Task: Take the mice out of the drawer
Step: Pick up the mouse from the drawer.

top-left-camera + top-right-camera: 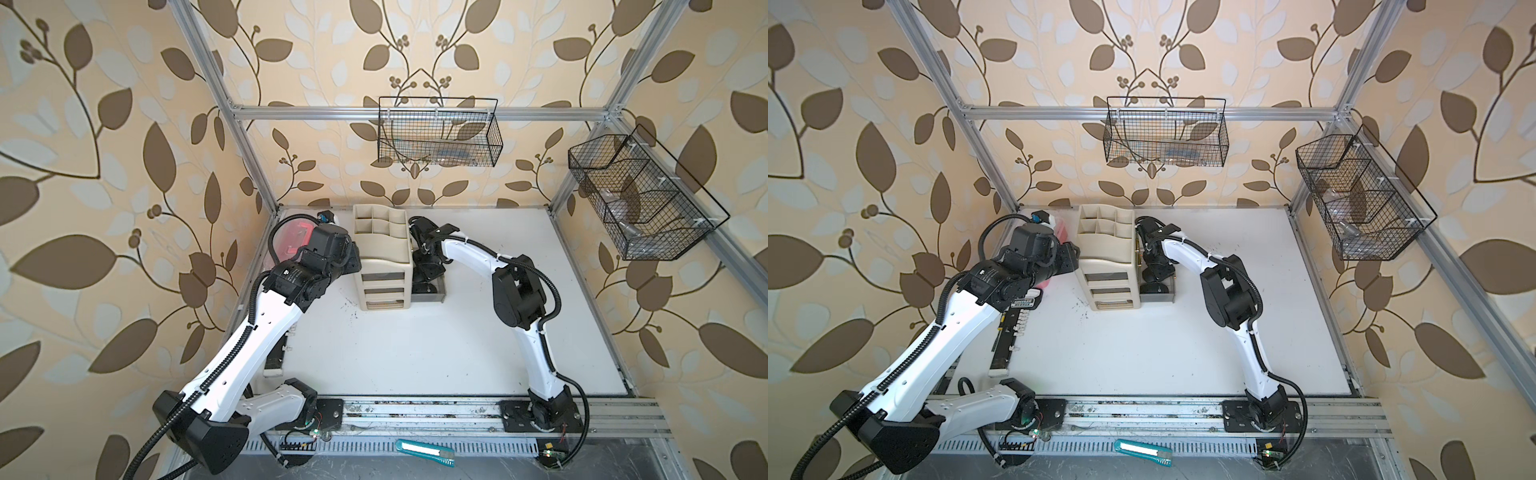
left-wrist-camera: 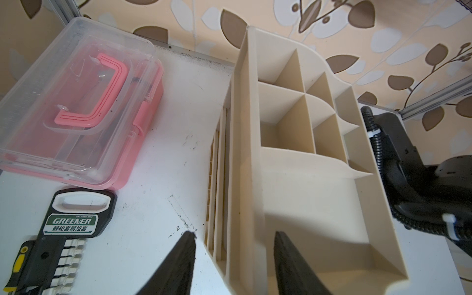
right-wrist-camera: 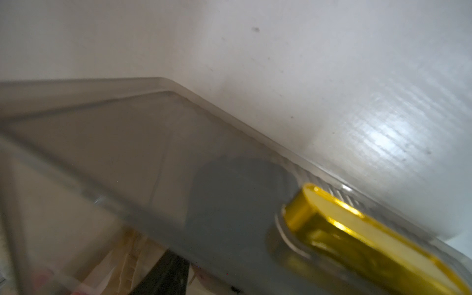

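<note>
Well back on the desk [image 1: 415, 353], beside the beige organiser [image 1: 384, 249], sits the grey drawer [image 1: 430, 297]. One dark mouse [image 1: 423, 286] shows at its front end, just frontward of the right hand [image 1: 428, 268], whose spread is hidden. Left hand [image 2: 233, 235] straddles the organiser's wall, half spread, grip unclear.

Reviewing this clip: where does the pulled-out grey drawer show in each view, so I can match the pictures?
Top views: the grey drawer lies mid-picture in both, on the white table, just right of the beige organizer.
Left wrist: not in it; the organizer fills the middle.
Right wrist: the drawer is close and blurred, filling much of the picture, with its gold handle.
Shared landmark: the white table, in all four.
</note>
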`<state>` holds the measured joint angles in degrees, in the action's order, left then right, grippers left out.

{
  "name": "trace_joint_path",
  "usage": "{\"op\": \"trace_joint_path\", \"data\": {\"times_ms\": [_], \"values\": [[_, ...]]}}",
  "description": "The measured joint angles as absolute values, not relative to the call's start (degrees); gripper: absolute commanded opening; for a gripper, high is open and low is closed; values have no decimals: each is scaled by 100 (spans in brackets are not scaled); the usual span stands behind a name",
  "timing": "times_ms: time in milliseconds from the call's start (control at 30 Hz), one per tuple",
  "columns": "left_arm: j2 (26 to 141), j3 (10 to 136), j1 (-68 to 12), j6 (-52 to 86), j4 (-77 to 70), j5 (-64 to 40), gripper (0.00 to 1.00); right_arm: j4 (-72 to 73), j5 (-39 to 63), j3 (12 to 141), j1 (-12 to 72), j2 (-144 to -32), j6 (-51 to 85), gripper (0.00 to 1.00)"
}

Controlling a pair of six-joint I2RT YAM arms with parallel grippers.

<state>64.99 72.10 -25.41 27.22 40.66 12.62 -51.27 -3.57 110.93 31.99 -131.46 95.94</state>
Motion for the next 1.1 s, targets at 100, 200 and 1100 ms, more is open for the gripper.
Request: {"op": "trace_joint_path", "data": {"times_ms": [100,200,1100], "values": [[6499,7199,-2541,2729,4049,1262,52,-5133,-370,11126,3203,-13146,9581,55],[6499,7199,-2541,2731,4045,1262,52,-5142,-421,11207,3214,-13146,9550,55],[6630,7240,-2541,2742,3972,1249,59,-5109,-952,10600,3332,-11966,9159,56]]}}
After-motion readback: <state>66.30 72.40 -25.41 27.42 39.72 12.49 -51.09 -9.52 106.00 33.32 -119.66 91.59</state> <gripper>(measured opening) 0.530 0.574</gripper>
